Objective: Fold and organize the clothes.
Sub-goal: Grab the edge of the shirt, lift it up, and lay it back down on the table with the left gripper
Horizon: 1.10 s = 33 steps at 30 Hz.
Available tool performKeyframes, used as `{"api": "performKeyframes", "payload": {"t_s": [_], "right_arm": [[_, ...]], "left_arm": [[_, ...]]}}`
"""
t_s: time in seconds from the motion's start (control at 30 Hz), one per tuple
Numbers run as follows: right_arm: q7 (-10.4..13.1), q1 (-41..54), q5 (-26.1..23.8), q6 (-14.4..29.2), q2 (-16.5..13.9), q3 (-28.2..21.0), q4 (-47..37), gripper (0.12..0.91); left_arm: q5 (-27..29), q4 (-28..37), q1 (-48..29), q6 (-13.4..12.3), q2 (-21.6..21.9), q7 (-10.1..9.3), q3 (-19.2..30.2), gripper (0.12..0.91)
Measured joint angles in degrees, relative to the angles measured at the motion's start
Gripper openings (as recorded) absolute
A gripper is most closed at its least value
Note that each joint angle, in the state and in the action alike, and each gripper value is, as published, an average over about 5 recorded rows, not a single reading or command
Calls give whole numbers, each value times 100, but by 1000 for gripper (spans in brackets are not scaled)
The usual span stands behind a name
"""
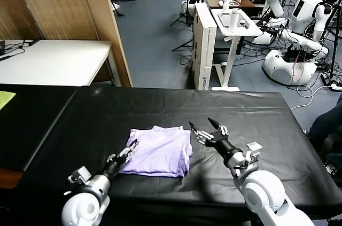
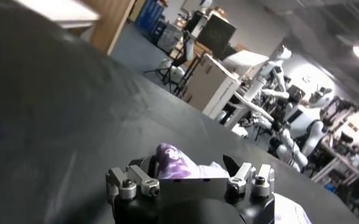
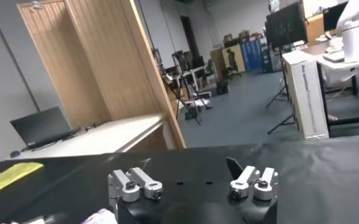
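The lavender T-shirt (image 1: pixel 160 151) lies folded into a rough square on the black table (image 1: pixel 256 124), near the front edge. My left gripper (image 1: pixel 130 147) is low at the shirt's left edge. In the left wrist view its jaws (image 2: pixel 188 165) stand wide apart, with a raised fold of the shirt (image 2: pixel 172 163) showing its darker purple print between them. My right gripper (image 1: pixel 202 124) is open and empty, held well above the table to the right of the shirt's far right corner. It also shows in the right wrist view (image 3: pixel 188 165).
A yellow-green cloth (image 1: pixel 5 98) lies at the table's far left edge, also in the right wrist view (image 3: pixel 11 175). Beyond the table stand a white table (image 1: pixel 53 60), a wooden partition (image 1: pixel 101 23), a white box (image 1: pixel 204 44) and other robots (image 1: pixel 299 33).
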Motion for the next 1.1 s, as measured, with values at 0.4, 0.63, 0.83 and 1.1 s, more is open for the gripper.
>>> {"api": "performKeyframes", "payload": {"t_s": [0.4, 0.63, 0.83, 1.1], "right_arm": [[10, -62, -82, 2, 22, 3, 43, 907], [-3, -81, -181, 34, 35, -4, 43, 907], [-11, -105, -289, 69, 75, -9, 20, 907], [-7, -177, -561, 126, 107, 97, -51, 907]], "left_arm": [[-184, 75, 27, 33, -43, 7, -11, 880], [-424, 114, 8, 128, -48, -48, -31, 536], [-396, 50, -1, 133, 2, -116, -42, 201], [134, -254, -49, 62, 437, -197, -172, 177]]}}
